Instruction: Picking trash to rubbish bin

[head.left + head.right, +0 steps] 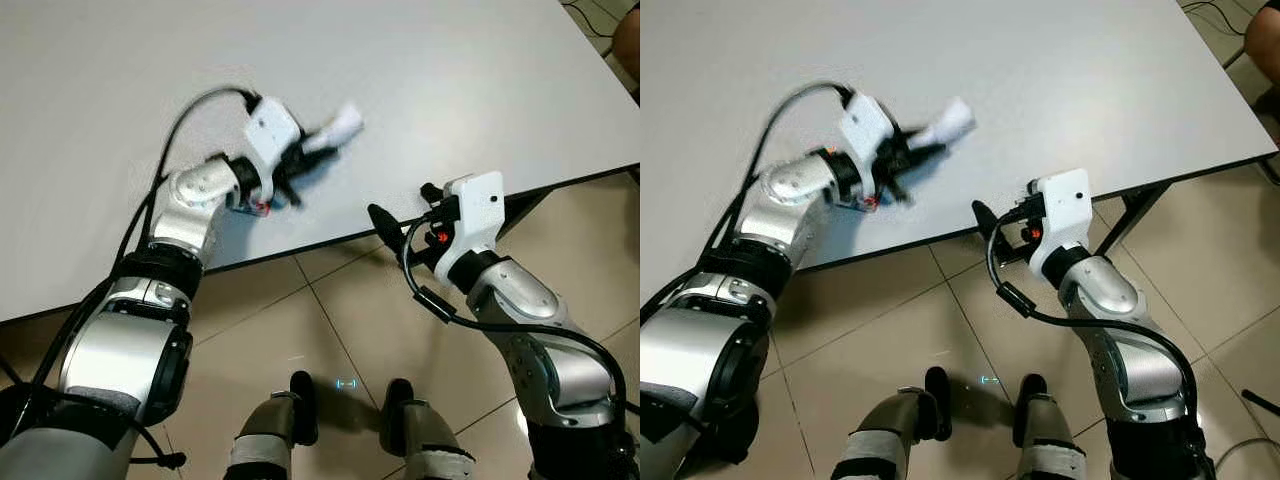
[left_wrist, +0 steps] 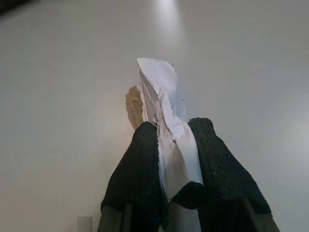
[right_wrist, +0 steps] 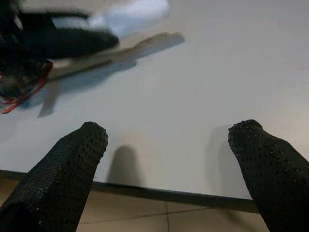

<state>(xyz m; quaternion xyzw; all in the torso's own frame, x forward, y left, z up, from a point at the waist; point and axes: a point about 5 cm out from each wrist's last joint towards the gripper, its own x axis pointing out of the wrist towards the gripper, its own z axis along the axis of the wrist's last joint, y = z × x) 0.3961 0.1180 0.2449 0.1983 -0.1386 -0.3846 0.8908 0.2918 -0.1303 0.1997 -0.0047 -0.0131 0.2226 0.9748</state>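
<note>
Between the left jaws: white crumpled paper (image 2: 166, 121), pinched near its lower end, most of it sticking out past the fingertips
Left gripper (image 1: 300, 160): over the white table (image 1: 450, 70), reaching forward, arm blurred in both eye views
Left jaws: closed down onto the paper, black pads pressing it from both sides, only the paper's thickness between them
Left fingers (image 2: 140, 169): dotted black pads, one each side of the paper
Paper shape: folded and creased, narrowing where the pads squeeze it, wider and pointed beyond them
Behind the paper: small tan patch (image 2: 133, 105) just beside it on one side; cannot tell whether it is part of the trash or a separate scrap
Paper vs table: beyond the jaws, tip out over the tabletop; cannot tell if it touches the surface or is lifted
Right gripper (image 3: 166, 145): at the near table edge (image 3: 145, 192), pointing across the tabletop toward the left gripper
Right jaws: wide apart, nothing between them, bare tabletop in the gap
Right fingers (image 3: 79, 159): tips past the table edge, over the tabletop; cannot tell if they touch it
Ahead of the right jaws: blurred left gripper with the paper, well apart from them
Below the jaws: beige tiled floor (image 1: 300, 320), robot's feet (image 1: 345, 405)
Near edge: dark table leg (image 1: 1125, 215) under the table, beyond the right arm
</note>
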